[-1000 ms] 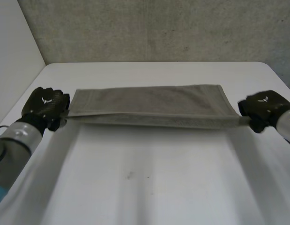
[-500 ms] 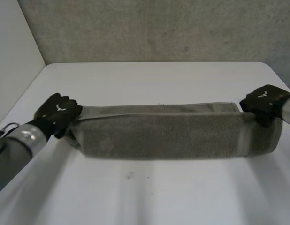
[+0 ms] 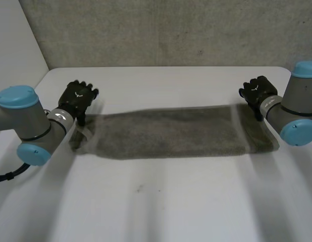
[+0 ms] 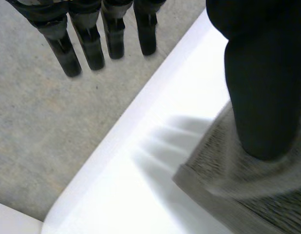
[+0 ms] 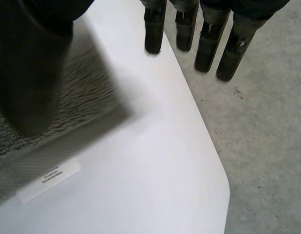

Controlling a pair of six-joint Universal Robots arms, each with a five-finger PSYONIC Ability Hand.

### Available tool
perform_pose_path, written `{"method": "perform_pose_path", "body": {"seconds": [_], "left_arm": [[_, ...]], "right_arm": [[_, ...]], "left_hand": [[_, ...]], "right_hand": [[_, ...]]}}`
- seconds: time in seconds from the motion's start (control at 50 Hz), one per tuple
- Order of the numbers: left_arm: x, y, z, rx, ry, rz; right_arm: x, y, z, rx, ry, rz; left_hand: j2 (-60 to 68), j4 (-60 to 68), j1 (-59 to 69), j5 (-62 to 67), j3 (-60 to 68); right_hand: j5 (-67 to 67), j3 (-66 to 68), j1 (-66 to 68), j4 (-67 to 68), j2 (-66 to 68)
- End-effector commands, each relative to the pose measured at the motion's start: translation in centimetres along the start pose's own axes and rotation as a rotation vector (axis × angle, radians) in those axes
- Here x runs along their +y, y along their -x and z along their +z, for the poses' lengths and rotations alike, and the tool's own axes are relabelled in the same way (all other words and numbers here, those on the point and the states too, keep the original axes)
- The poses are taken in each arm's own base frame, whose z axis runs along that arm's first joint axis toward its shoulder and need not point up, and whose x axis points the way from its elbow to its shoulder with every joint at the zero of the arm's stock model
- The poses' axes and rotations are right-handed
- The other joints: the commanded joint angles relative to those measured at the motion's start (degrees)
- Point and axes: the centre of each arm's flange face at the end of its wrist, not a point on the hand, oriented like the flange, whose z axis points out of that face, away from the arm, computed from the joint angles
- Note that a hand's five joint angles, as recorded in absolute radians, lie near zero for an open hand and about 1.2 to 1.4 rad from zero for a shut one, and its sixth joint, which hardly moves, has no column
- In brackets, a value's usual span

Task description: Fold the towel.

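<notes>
The grey towel lies folded into a long band across the white desk, one hand at each short end. The left hand is at the left end, its fingers straight and gripping nothing, thumb over the corner. The right hand at the right end also has its fingers straight and free, near a white label on the cloth

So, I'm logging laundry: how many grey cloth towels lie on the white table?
1. The grey terry towel lies as a long strip across the white table, its ends by the black left hand and the black right hand. A second one could hide beneath it.
</notes>
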Motion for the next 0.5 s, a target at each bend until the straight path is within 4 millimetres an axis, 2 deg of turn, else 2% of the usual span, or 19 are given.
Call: {"method": "perform_pose_path", "body": {"seconds": [0.02, 0.04, 0.08, 0.1, 0.12, 0.14, 0.18, 0.22, 0.24, 0.28, 0.3, 0.34, 0.36, 0.38, 0.4, 0.42, 0.44, 0.46, 0.5], "left_arm": [[-0.9, 0.5, 0.4, -0.03, -0.047, 0.002], [-0.9, 0.5, 0.4, -0.03, -0.047, 0.002], [-2.3, 0.8, 0.1, -0.034, -0.072, -0.008], [-2.3, 0.8, 0.1, -0.034, -0.072, -0.008], [-3.2, 1.3, -0.2, -0.041, -0.09, -0.015], [-3.2, 1.3, -0.2, -0.041, -0.09, -0.015], [-4.6, 2.1, -0.7, -0.056, -0.114, -0.034], [-5.3, 2.5, -1.1, -0.062, -0.126, -0.04], [-6.1, 2.8, -1.7, -0.068, -0.136, -0.047], [-6.4, 3.0, -2.1, -0.069, -0.136, -0.053], [-6.6, 3.0, -2.8, -0.064, -0.132, -0.062], [-6.5, 2.8, -3.6, -0.056, -0.114, -0.072], [-6.5, 2.8, -3.6, -0.056, -0.114, -0.072], [-6.1, 2.4, -4.5, -0.042, -0.088, -0.08], [-5.7, 2.0, -5.4, -0.026, -0.056, -0.09], [-5.7, 2.0, -5.4, -0.025, -0.056, -0.09], [-5.2, 1.7, -6.2, -0.014, -0.026, -0.099], [-4.7, 1.2, -7.1, 0.001, 0.003, -0.112], [-4.4, 0.8, -7.9, 0.015, 0.029, -0.122]], "right_arm": [[0.0, -0.7, 0.2, 0.069, 0.022, 0.018], [-0.4, -1.3, 0.0, 0.09, 0.024, 0.049], [-0.9, -2.0, -0.4, 0.109, 0.019, 0.093], [-1.7, -2.9, -0.9, 0.124, 0.003, 0.14], [-2.4, -3.6, -1.5, 0.136, -0.01, 0.186], [-2.5, -3.6, -1.5, 0.136, -0.01, 0.187], [-3.1, -4.4, -2.2, 0.144, -0.022, 0.229], [-4.3, -5.5, -4.1, 0.151, -0.038, 0.281], [-4.3, -5.5, -4.1, 0.151, -0.038, 0.281], [-4.9, -6.2, -6.2, 0.145, -0.034, 0.298], [-4.9, -6.2, -6.2, 0.145, -0.034, 0.298], [-5.1, -6.1, -8.4, 0.123, -0.019, 0.302], [-5.1, -6.1, -8.5, 0.123, -0.019, 0.302], [-5.1, -5.7, -9.6, 0.101, -0.012, 0.304], [-5.1, -5.7, -9.6, 0.101, -0.012, 0.304], [-5.0, -5.3, -10.6, 0.075, -0.007, 0.306], [-4.9, -4.7, -11.6, 0.043, -0.005, 0.31], [-4.9, -4.7, -11.6, 0.042, -0.005, 0.31], [-4.7, -3.2, -13.4, -0.03, -0.005, 0.319]], "left_hand": [[-4.9, -5.0, -4.4, -5.3, -4.8], [-4.9, -5.0, -4.4, -5.3, -4.8], [-4.9, -5.0, -4.4, -5.3, -4.8], [-4.9, -5.0, -4.4, -5.3, -4.8], [-4.9, -5.0, -4.4, -5.3, -4.8], [-4.9, -5.0, -4.4, -5.3, -4.8], [-4.9, -5.0, -4.4, -5.3, -4.8], [-4.9, -5.0, -4.4, -5.3, -4.8], [-4.9, -5.0, -4.4, -5.3, -4.8], [-4.9, -5.0, -4.4, -5.3, -4.8], [-4.9, -5.0, -4.4, -5.3, -4.8], [-4.9, -5.0, -4.4, -5.3, -4.8], [-4.9, -5.0, -4.4, -5.3, -4.8], [-4.9, -4.9, -4.3, -5.3, -4.7], [-4.7, -4.8, -4.2, -5.1, -4.6], [-4.7, -4.8, -4.2, -5.1, -4.6], [-4.5, -4.6, -4.0, -5.0, -4.4], [-3.9, -3.9, -3.3, -4.3, -3.7], [-3.3, -3.4, -2.8, -3.8, -3.2]], "right_hand": [[-4.0, -5.5, -5.7, -5.9, -5.2], [-4.0, -5.5, -5.7, -5.9, -5.2], [-4.0, -5.5, -5.7, -5.9, -5.2], [-4.0, -5.5, -5.7, -5.9, -5.2], [-4.0, -5.5, -5.7, -5.9, -5.2], [-4.0, -5.5, -5.7, -5.9, -5.2], [-4.0, -5.5, -5.7, -5.9, -5.2], [-4.0, -5.5, -5.7, -5.9, -5.2], [-4.0, -5.5, -5.7, -5.9, -5.2], [-4.0, -5.5, -5.7, -5.9, -5.2], [-4.0, -5.5, -5.7, -5.9, -5.2], [-4.0, -5.5, -5.7, -5.9, -5.2], [-4.0, -5.5, -5.7, -5.9, -5.2], [-4.0, -5.5, -5.7, -5.9, -5.2], [-4.0, -5.5, -5.7, -5.9, -5.2], [-4.0, -5.5, -5.7, -5.9, -5.2], [-4.0, -5.5, -5.7, -5.9, -5.2], [-4.0, -5.5, -5.7, -5.9, -5.2], [0.6, -0.9, -1.1, -1.3, -0.6]]}}
